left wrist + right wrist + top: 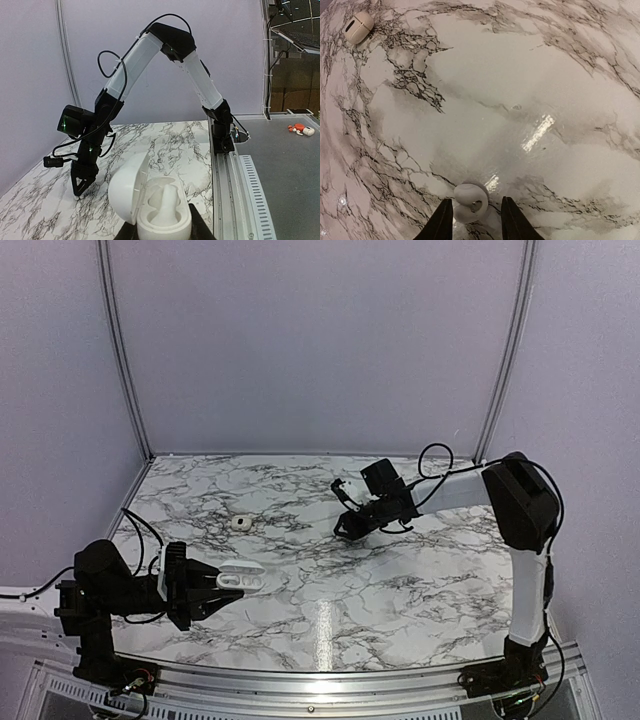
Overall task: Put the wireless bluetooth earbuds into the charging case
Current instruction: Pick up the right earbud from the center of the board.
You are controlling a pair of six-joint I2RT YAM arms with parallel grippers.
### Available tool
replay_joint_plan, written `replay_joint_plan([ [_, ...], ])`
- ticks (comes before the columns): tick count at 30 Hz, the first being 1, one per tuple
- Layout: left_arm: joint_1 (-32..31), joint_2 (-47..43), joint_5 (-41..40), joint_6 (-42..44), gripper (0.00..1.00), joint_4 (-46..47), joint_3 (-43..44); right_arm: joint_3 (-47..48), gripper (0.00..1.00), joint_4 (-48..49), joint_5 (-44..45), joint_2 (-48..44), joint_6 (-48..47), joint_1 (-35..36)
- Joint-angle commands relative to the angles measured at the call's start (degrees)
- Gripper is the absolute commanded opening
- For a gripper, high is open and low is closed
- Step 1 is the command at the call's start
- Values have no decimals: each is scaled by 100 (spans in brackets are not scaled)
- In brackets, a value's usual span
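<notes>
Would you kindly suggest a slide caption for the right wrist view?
Open right hand straddles one earbud on the marble table; the second earbud lies apart.

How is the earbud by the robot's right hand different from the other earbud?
The near earbud sits between the right hand's open fingers; the far earbud lies alone, no hand close. The near earbud shows a small dark spot; the far earbud shows a longer dark slot. Both are tiny, white, rounded, and lie on the marble table, outside the charging case.
</notes>
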Motion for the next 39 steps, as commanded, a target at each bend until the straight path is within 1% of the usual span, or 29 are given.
replay_joint_plan([
  [1,28,-76,-41,30,0,246,-77,208,34,12,-51,137,-23,97],
  [7,29,-84,-64,41,0,251,-97,213,36,8,-26,195,-25,142],
  [12,29,-60,-63,62,0,246,-97,211,36,42,6,71,-16,141],
  [18,29,7,-44,82,0,251,-62,306,38,65,-150,-47,49,128],
  [24,29,-46,-66,82,0,250,-59,284,39,97,-144,-111,121,-8],
  [32,29,13,-81,87,0,251,-79,199,35,76,353,-109,-5,3],
  [37,29,50,-85,111,0,246,-54,159,29,139,375,-123,1,4],
  [39,29,35,-104,110,0,246,-57,160,28,140,338,-151,10,5],
])
